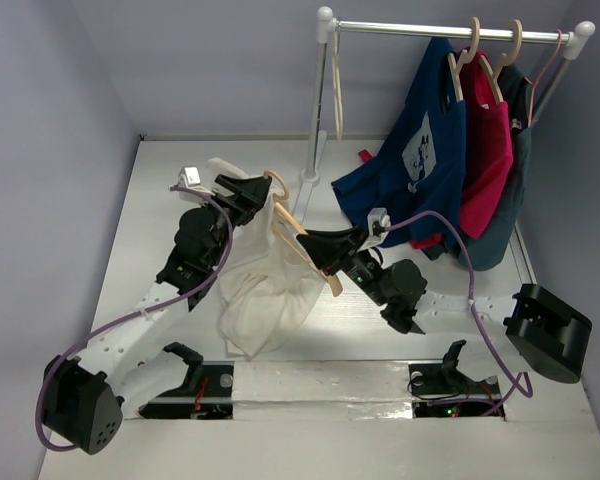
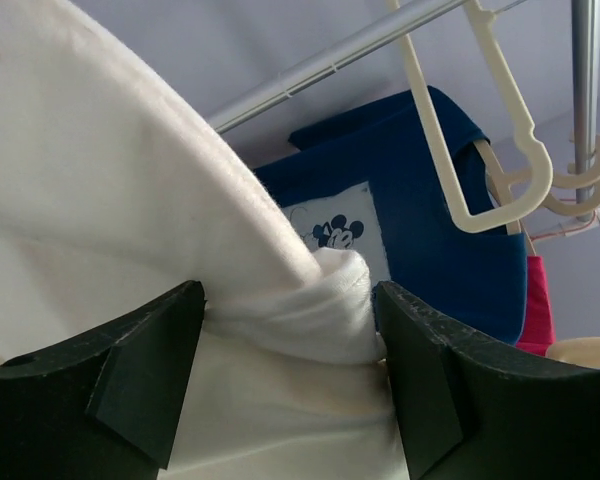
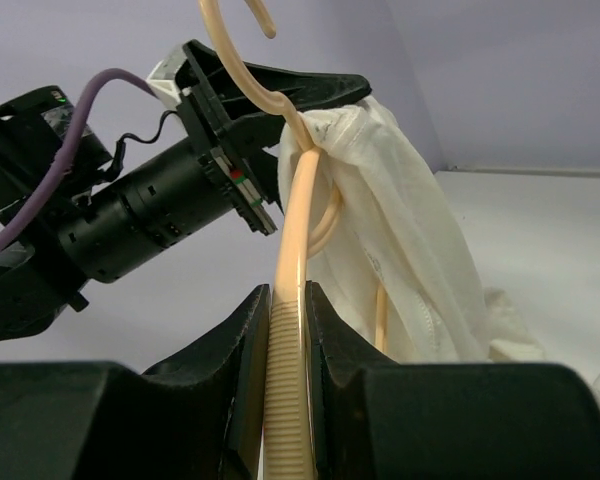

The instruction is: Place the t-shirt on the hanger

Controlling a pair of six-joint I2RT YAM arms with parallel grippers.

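Note:
The cream-white t-shirt (image 1: 270, 290) hangs off the tan wooden hanger (image 1: 298, 232), which is held tilted above the table; the shirt's lower part rests bunched on the table. My left gripper (image 1: 263, 190) is at the hanger's hook end, with a bunched fold of the t-shirt (image 2: 300, 310) filling the gap between its fingers (image 2: 150, 370). My right gripper (image 3: 288, 340) is shut on the ribbed arm of the hanger (image 3: 292, 250). In the right wrist view the t-shirt (image 3: 400, 230) drapes over the hanger's neck, and the other hanger arm shows through the cloth.
A white clothes rack (image 1: 315, 120) stands at the back with a navy printed shirt (image 1: 410, 170), a red shirt (image 1: 485, 150) and a dark shirt on hangers, plus a pinkish wire hanger (image 1: 545, 70). An empty cream hanger (image 2: 500, 130) hangs on the rail.

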